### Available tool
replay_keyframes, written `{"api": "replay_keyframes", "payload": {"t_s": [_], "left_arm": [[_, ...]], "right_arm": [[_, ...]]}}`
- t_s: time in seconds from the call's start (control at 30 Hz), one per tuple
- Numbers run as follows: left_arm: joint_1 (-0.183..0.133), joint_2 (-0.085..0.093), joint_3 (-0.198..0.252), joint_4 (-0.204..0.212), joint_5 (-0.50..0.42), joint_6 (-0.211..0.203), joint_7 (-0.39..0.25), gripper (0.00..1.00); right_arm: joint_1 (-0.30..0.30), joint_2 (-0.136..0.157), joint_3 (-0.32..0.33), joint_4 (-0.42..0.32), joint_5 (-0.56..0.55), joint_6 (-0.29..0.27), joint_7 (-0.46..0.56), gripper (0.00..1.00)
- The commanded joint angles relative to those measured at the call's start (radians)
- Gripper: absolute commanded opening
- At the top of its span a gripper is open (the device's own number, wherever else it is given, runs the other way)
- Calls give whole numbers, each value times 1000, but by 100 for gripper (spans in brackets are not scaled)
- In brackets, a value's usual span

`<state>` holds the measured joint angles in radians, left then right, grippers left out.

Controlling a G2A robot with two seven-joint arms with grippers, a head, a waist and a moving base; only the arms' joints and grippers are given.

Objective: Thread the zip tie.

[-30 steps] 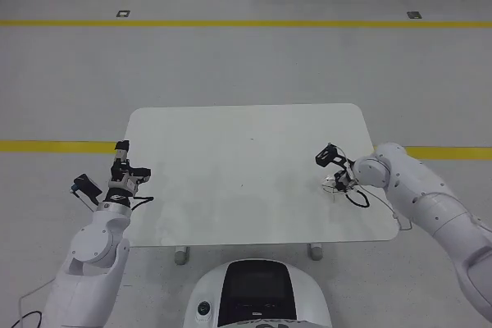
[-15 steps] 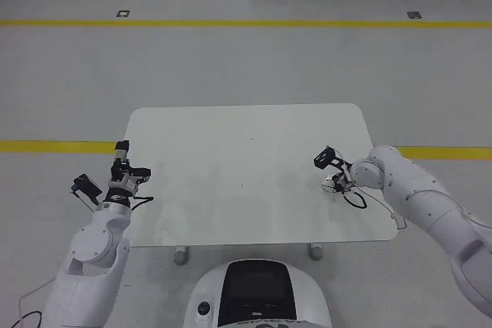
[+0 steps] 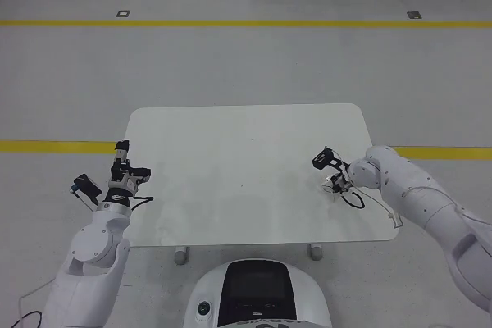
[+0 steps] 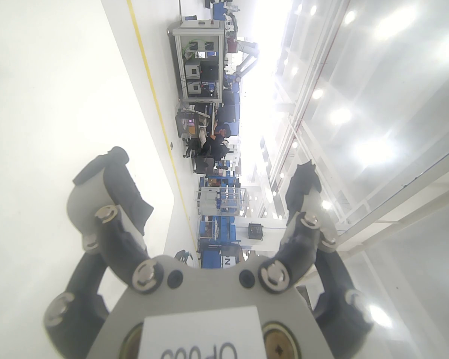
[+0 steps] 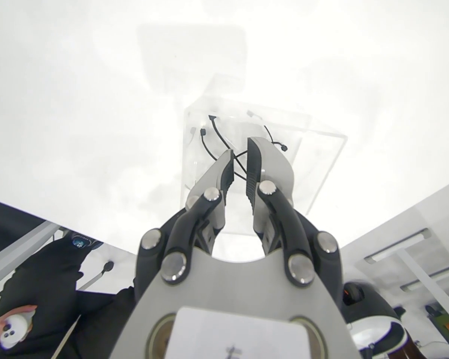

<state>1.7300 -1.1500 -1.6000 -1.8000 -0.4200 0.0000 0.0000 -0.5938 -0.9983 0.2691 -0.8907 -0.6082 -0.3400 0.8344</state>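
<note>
Several black zip ties (image 5: 212, 139) lie loose inside a small clear box (image 5: 321, 158) near the right side of the white table (image 3: 246, 164). My right gripper (image 5: 239, 146) points down into the box. Its fingers stand a narrow gap apart, and two tie strands cross in that gap. From above, the right gripper (image 3: 337, 185) hangs over the clear box (image 3: 331, 191). My left gripper (image 4: 209, 162) is open and holds nothing. It sits at the table's left edge (image 3: 121, 157), pointing away from me, far from the box.
The table's right edge (image 3: 385, 197) runs to the right of the box. A yellow floor line (image 3: 33, 146) passes on both sides of the table. The wide table surface between the two arms is bare white.
My right wrist has shifted slightly down over the box. The left arm has not moved.
</note>
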Motion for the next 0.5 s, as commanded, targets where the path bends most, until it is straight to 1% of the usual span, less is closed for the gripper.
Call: {"api": "replay_keyframes", "payload": {"t_s": [0.0,0.47], "left_arm": [[0,0,0,0,0,0,0,100],[0,0,0,0,0,0,0,100]], "right_arm": [[6,-1,-11,4,5,0,-5,13],[40,-15,-82,34,47,0,-20,15]]}}
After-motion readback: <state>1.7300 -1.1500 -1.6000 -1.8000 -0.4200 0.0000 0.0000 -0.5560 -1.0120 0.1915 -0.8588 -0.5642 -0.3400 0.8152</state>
